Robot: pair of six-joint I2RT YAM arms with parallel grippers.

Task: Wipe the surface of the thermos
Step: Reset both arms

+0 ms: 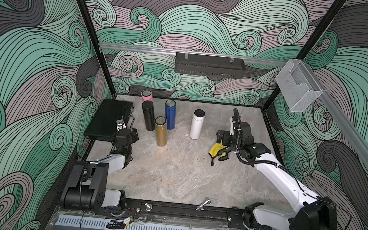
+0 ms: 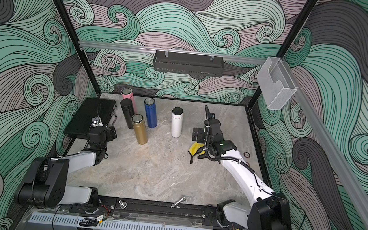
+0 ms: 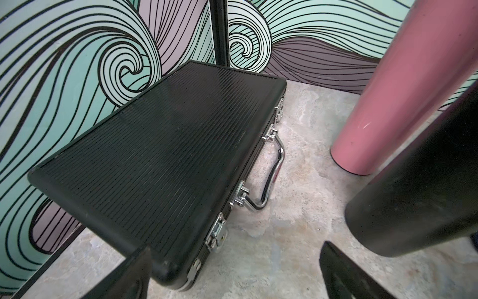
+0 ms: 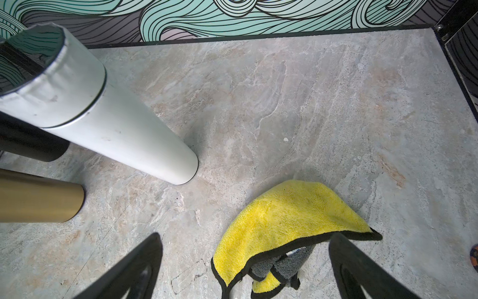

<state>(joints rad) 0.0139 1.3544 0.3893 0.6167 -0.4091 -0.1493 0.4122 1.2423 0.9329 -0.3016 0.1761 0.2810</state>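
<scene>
Several thermoses stand upright on the stone-look table: white (image 1: pixel 196 127) (image 4: pixel 116 129), gold (image 1: pixel 161 131) (image 4: pixel 38 199), blue (image 1: pixel 170 117), black (image 1: pixel 148 119) (image 3: pixel 419 186) and pink (image 1: pixel 147 96) (image 3: pixel 388 103). A yellow cloth (image 1: pixel 215 149) (image 4: pixel 287 214) with a black edge and a grey underside lies crumpled to the right of the white thermos. My right gripper (image 1: pixel 220 154) (image 4: pixel 247 235) is open right over the cloth, which lies well below its fingers. My left gripper (image 1: pixel 134 136) (image 3: pixel 236 248) is open and holds nothing. It is between the black case and the black thermos.
A closed black case (image 1: pixel 109 118) (image 3: pixel 160 155) with a chrome handle lies at the table's left edge. A black rack (image 1: pixel 209 65) and a clear plastic holder (image 1: pixel 298 87) hang on the walls. A metal bolt (image 1: pixel 203 205) sits by the front rail, a small ring (image 2: pixel 246 154) at the right.
</scene>
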